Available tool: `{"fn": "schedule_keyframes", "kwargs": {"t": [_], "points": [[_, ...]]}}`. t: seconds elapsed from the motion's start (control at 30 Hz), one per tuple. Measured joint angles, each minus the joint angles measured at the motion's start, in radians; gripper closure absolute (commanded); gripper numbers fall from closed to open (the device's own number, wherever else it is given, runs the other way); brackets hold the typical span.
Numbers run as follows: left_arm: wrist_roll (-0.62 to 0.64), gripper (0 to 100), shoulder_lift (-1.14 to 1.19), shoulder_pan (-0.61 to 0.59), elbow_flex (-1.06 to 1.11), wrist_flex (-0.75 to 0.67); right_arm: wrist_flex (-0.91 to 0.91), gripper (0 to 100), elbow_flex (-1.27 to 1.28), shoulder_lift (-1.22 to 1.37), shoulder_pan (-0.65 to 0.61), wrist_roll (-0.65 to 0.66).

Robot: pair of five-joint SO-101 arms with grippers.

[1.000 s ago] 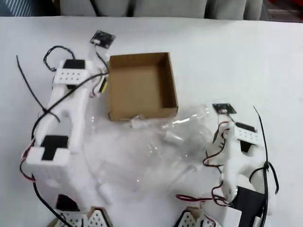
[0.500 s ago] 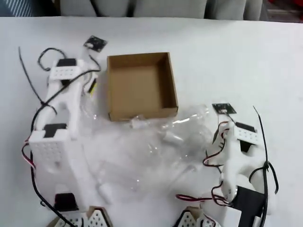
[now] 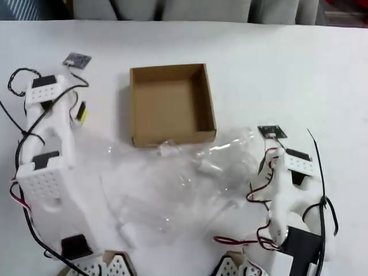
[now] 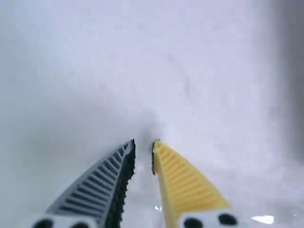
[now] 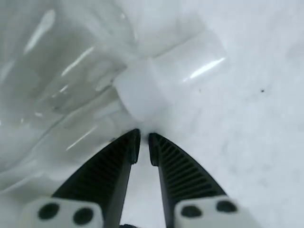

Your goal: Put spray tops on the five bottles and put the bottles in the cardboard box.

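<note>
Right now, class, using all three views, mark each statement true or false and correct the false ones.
1. The cardboard box has nothing in it. True.
2. The bottles lie in a heap on the table, beside the box on the arms' side. True.
3. The left gripper holds a bottle. False: it is shut on nothing, above bare table.
4. The right gripper is wide open. False: it is shut, with its tips close to a bottle neck.
</note>
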Motion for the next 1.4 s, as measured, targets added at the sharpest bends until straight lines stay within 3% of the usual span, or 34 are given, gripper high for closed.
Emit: {"fn": "schedule_keyframes", "kwargs": {"t": [0.27, 0.6, 0.83, 1.17, 1.4], "points": [[-0.129, 92, 0.000, -0.011, 0.000, 0.146, 0.000, 98.2, 0.000, 0.000, 0.000, 0.000], [-0.147, 92, -0.002, -0.089, 0.000, 0.172, 0.000, 98.2, 0.000, 0.000, 0.000, 0.000], [-0.242, 92, -0.057, -0.097, 0.000, 0.328, 0.000, 98.2, 0.000, 0.000, 0.000, 0.000], [-0.256, 92, -0.068, -0.132, 0.048, 0.327, 0.000, 98.2, 0.000, 0.000, 0.000, 0.002], [-0.296, 92, -0.272, -0.133, 0.048, 0.327, 0.000, 98.2, 0.000, 0.000, 0.000, 0.002]]}}
